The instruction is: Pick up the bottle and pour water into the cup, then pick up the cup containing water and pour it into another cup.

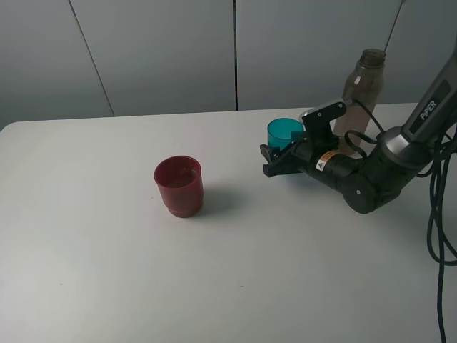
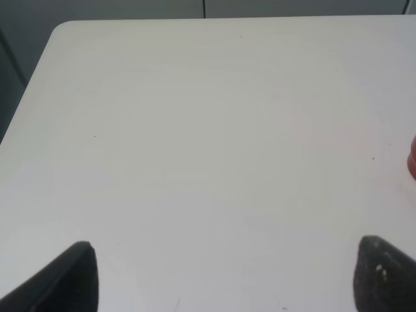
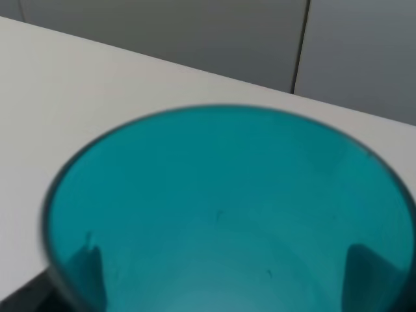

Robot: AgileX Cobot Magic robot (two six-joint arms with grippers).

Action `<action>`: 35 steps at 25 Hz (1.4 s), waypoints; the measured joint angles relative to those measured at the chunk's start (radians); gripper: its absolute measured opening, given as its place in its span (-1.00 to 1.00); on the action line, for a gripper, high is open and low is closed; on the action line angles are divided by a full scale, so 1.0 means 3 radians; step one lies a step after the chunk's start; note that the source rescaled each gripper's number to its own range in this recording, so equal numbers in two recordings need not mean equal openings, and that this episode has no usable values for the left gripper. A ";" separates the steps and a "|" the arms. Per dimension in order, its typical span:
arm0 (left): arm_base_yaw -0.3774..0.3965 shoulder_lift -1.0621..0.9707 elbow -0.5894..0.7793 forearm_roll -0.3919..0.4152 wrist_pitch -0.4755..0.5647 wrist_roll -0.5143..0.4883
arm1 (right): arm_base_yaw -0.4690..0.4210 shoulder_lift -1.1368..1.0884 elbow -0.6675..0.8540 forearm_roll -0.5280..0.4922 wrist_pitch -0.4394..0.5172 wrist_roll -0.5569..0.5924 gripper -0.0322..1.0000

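Observation:
The teal cup (image 1: 284,131) stands at the right of the white table (image 1: 100,271), between the fingers of my right gripper (image 1: 277,158). In the right wrist view the cup (image 3: 221,195) fills the frame and the dark fingers (image 3: 88,270) show through its walls on both sides, opening to let go of it. The tall grey-brown bottle (image 1: 363,89) stands upright just behind the right arm. The dark red cup (image 1: 179,186) stands upright near the table's middle, well left of the teal cup. My left gripper (image 2: 224,279) is open and empty above bare table; it is out of the high view.
The right arm's black cables (image 1: 437,214) hang at the right edge. A grey panel wall (image 1: 178,50) rises behind the table's back edge. A sliver of the red cup (image 2: 412,159) shows at the edge of the left wrist view.

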 joint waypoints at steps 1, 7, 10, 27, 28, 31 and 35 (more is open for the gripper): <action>0.0000 0.0000 0.0000 0.0000 0.0000 0.0000 | 0.0000 0.0000 0.0000 -0.0008 0.0000 0.0000 0.38; 0.0000 0.0000 0.0000 0.0000 0.0000 0.0000 | 0.0000 -0.0044 0.0086 -0.0083 0.0191 0.0105 0.97; 0.0000 0.0000 0.0000 0.0000 0.0000 0.0000 | 0.0000 -0.0186 0.0205 -0.0083 0.0408 0.0122 0.99; 0.0000 0.0000 0.0000 0.0000 0.0000 0.0000 | 0.0000 -0.2934 0.0805 -0.0079 0.3329 0.0261 0.99; 0.0000 0.0000 0.0000 0.0000 0.0000 0.0000 | 0.0000 -0.3207 0.0792 -0.0079 0.3598 0.0261 0.99; 0.0000 0.0000 0.0000 0.0000 0.0000 0.0000 | 0.0000 -0.3963 0.0761 -0.0054 0.4281 0.0267 0.99; 0.0000 0.0000 0.0000 0.0000 0.0000 0.0000 | 0.0000 -0.4935 0.0754 0.0013 0.5226 0.0273 0.99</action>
